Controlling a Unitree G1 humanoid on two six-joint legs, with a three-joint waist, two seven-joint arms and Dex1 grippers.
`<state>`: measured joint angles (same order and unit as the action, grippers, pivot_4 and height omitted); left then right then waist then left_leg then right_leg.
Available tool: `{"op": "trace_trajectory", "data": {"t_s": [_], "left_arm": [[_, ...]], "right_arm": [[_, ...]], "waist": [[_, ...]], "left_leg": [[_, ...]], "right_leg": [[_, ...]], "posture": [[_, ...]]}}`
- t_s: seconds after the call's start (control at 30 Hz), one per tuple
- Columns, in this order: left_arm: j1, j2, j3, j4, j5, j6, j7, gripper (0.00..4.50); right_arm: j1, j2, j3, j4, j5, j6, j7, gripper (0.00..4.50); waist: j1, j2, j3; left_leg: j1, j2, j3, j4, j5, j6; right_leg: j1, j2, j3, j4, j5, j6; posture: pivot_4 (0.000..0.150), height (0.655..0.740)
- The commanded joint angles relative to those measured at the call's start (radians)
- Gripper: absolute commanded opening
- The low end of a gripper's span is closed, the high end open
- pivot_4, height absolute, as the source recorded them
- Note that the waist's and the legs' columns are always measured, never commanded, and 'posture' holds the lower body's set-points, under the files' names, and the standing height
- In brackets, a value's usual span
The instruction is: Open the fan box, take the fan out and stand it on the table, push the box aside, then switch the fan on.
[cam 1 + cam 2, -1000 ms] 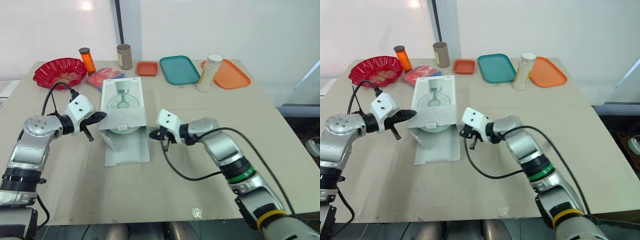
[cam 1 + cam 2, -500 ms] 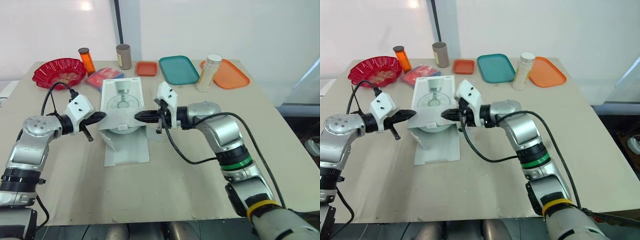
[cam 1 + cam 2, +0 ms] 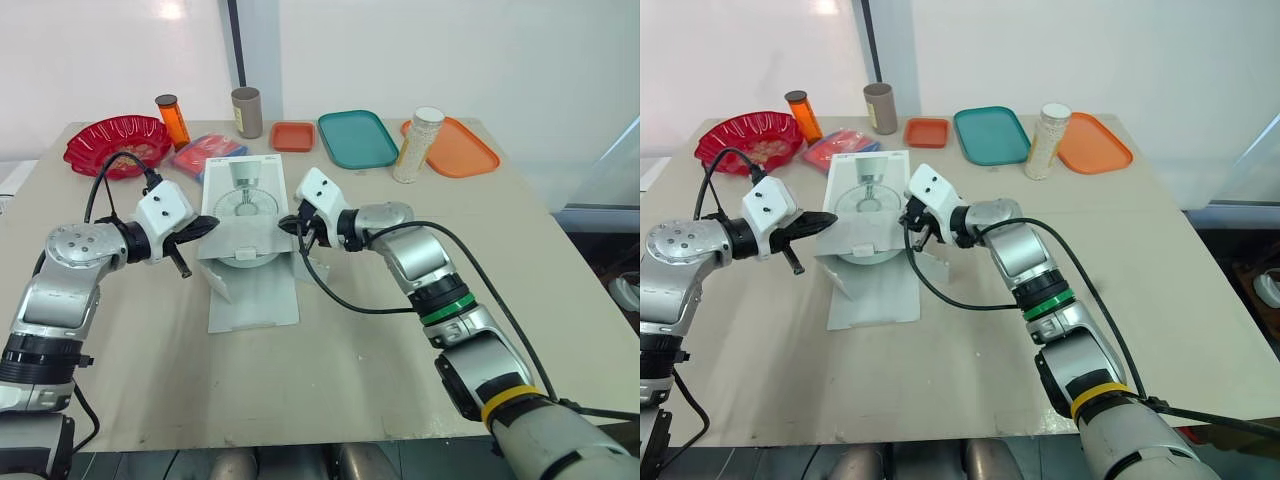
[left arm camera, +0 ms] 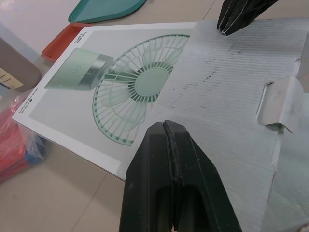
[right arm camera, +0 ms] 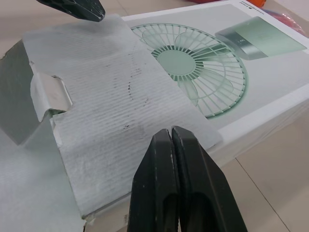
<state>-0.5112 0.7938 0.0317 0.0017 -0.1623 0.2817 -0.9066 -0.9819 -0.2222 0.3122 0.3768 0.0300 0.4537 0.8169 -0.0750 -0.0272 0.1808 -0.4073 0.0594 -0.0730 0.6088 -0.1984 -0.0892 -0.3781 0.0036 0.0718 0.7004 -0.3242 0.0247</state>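
1. Fan box [image 3: 246, 192] lies flat on the bench [image 3: 400, 330], left of centre in the head views. Its white top face carries a printed pale-green fan.
2. One grey-lined flap [image 3: 250, 236] is folded back over the lower part of that picture. Another panel [image 3: 255, 300] lies flat on the bench below it, so the near end looks open.
3. Judged from its thin walls, the box is light cardboard. It should be stiff across its faces, easy to crease at the flaps, and likely to slide on the smooth bench. The side walls probably offer the firmest hold, while the fan inside likely needs gentle handling at its grille.
4. Small print sits at a corner of the top face, too small to read.
5. Left tool [image 3: 208, 224] touches the flap's left edge, fingers pressed together with nothing visibly between them.
6. Right tool [image 3: 291, 222] meets the flap's right edge, also pressed together.
7. Along the top of the frame stand a red bowl [image 3: 118, 143], an orange bottle [image 3: 173, 118], a teal tray [image 3: 357, 138] and a white-lidded jar [image 3: 419, 145].
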Motion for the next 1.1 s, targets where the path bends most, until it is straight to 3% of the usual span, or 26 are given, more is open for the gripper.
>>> {"op": "trace_trajectory", "data": {"t_s": [0.03, 0.2, 0.27, 0.53, 0.83, 1.03, 1.1], "left_arm": [[-0.005, 0.016, 0.045, -0.114, -0.053, 0.038, -0.009, 0.00], [0.090, 0.073, 0.008, -0.338, -0.128, 0.136, -0.101, 0.00], [0.157, 0.123, -0.034, -0.401, -0.086, 0.124, -0.132, 0.00], [0.226, 0.196, -0.103, -0.385, 0.067, 0.055, -0.120, 0.00], [0.300, 0.319, -0.014, -0.361, 0.120, 0.030, -0.125, 0.00], [0.269, 0.243, 0.028, -0.351, 0.081, 0.034, -0.071, 0.00], [0.204, 0.193, 0.038, -0.387, 0.004, 0.110, -0.065, 0.00]], "right_arm": [[-0.016, 0.003, 0.006, 0.001, -0.021, -0.003, -0.009, 0.04], [-0.014, 0.010, 0.000, -0.008, -0.024, 0.001, -0.007, 0.04], [-0.013, 0.012, -0.002, -0.007, -0.024, 0.001, -0.006, 0.04], [-0.008, 0.024, 0.005, -0.009, -0.024, 0.001, -0.004, 0.04], [-0.007, 0.030, 0.007, -0.008, -0.024, -0.005, 0.003, 0.04], [-0.001, 0.033, 0.010, -0.012, -0.028, -0.010, 0.011, 0.04], [-0.002, 0.034, 0.010, -0.009, -0.029, -0.011, 0.013, 0.04]], "waist": [[0.000, 0.000, 0.000], [-0.002, 0.000, 0.000], [-0.004, 0.000, 0.000], [-0.001, 0.001, 0.000], [-0.002, 0.001, 0.000], [-0.001, 0.001, 0.000], [0.000, 0.000, 0.000]], "left_leg": [[0.000, 0.000, 0.000, 0.000, 0.000, 0.000], [0.000, 0.000, 0.000, 0.000, 0.000, 0.000], [0.000, 0.001, 0.001, 0.000, 0.000, 0.000], [0.001, 0.001, 0.001, -0.001, 0.000, 0.000], [0.001, 0.001, 0.001, -0.001, 0.000, 0.000], [0.001, 0.001, 0.002, -0.002, 0.000, 0.000], [0.000, 0.001, 0.002, -0.001, 0.000, 0.000]], "right_leg": [[0.000, 0.000, 0.000, 0.000, 0.000, 0.000], [0.000, 0.000, 0.000, 0.000, 0.000, 0.000], [0.000, 0.001, 0.001, 0.000, 0.000, 0.000], [0.000, 0.001, 0.001, 0.000, 0.000, 0.000], [-0.001, 0.002, 0.002, 0.000, 0.000, 0.000], [-0.001, 0.002, 0.002, 0.000, 0.000, 0.000], [-0.001, 0.002, 0.002, 0.000, 0.000, 0.000]], "posture": [[0.150, 0.7400], [0.150, 0.7400], [0.150, 0.7400], [0.150, 0.7400], [0.150, 0.7400], [0.150, 0.7400], [0.150, 0.7400]]}}
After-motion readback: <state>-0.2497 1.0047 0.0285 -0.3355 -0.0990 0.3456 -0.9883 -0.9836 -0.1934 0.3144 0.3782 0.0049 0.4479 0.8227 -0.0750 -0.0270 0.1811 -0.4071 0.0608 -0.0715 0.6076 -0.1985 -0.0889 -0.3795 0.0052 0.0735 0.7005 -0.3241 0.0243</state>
